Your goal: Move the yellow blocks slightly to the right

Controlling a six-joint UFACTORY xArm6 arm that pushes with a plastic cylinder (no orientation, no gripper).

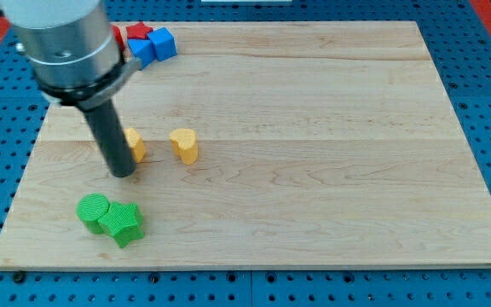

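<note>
Two yellow blocks lie left of the board's middle. One yellow block (135,143) is partly hidden behind my rod; its shape cannot be made out. A yellow heart-shaped block (184,145) stands a little to its right, apart from it. My tip (123,173) rests on the board just left of and slightly below the hidden yellow block, touching or nearly touching it.
A green round block (93,211) and a green star block (124,223) sit together near the bottom left. Two blue blocks (153,44) and a red star block (138,32) cluster at the top left. The wooden board (314,153) lies on a blue pegboard.
</note>
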